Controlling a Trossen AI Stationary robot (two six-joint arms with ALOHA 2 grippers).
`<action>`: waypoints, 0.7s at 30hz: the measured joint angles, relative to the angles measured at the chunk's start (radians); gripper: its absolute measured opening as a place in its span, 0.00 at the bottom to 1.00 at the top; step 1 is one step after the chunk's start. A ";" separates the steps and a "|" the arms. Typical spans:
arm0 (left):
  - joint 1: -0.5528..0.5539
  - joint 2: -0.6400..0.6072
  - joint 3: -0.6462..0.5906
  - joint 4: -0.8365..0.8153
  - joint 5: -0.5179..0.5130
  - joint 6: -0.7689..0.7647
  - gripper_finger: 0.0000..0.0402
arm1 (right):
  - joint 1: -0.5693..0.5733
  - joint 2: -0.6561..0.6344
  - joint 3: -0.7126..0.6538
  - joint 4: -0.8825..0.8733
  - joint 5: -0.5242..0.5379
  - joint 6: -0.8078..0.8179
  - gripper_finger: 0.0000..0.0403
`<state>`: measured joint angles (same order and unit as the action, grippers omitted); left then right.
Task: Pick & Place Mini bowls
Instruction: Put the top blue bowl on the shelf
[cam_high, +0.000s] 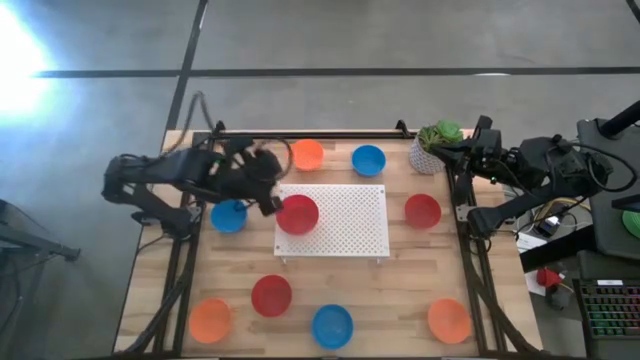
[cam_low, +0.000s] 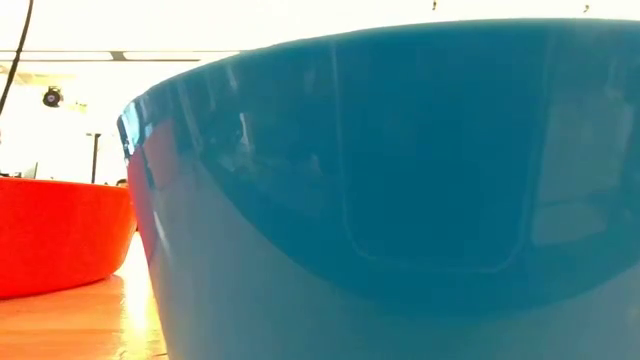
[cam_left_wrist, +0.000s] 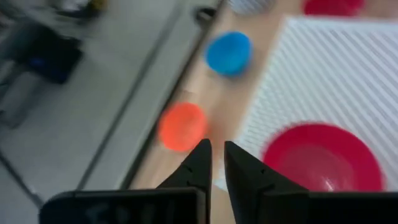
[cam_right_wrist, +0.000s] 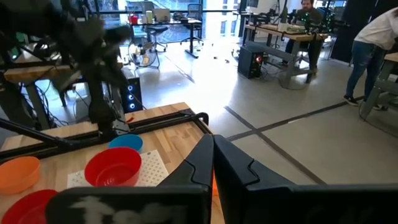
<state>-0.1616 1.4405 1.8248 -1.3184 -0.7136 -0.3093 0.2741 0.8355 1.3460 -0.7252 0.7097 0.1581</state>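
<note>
Left gripper (cam_left_wrist: 214, 163), fingers nearly together and empty, hovers beside the red plastic bowl (cam_high: 297, 214) resting on the white perforated board's (cam_high: 350, 222) left edge, apparently delivered.

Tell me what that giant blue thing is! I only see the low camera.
Observer: It is a small round blue plastic bowl, sitting close in front of that camera.
Operator: Where is the left claw?
Observer: The left claw is at the left edge of the white perforated rectangular board, beside a small round red plastic bowl that sits on it.
Operator: And the right one?
Observer: The right claw is shut, off by the white pot with a green plant.
</note>
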 joint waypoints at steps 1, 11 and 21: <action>0.000 -0.017 0.000 0.000 -0.037 -0.017 0.07 | 0.000 0.000 0.000 0.000 0.001 0.000 0.02; 0.000 -0.122 -0.022 0.001 -0.175 -0.105 0.00 | -0.019 -0.002 0.000 0.000 0.052 0.043 0.02; 0.000 -0.161 -0.083 0.001 -0.231 -0.137 0.00 | -0.094 0.018 -0.001 -0.109 0.045 0.284 0.02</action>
<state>-0.1615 1.2799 1.7422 -1.3176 -0.9442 -0.4459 0.1800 0.8530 1.3453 -0.8345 0.7548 0.4419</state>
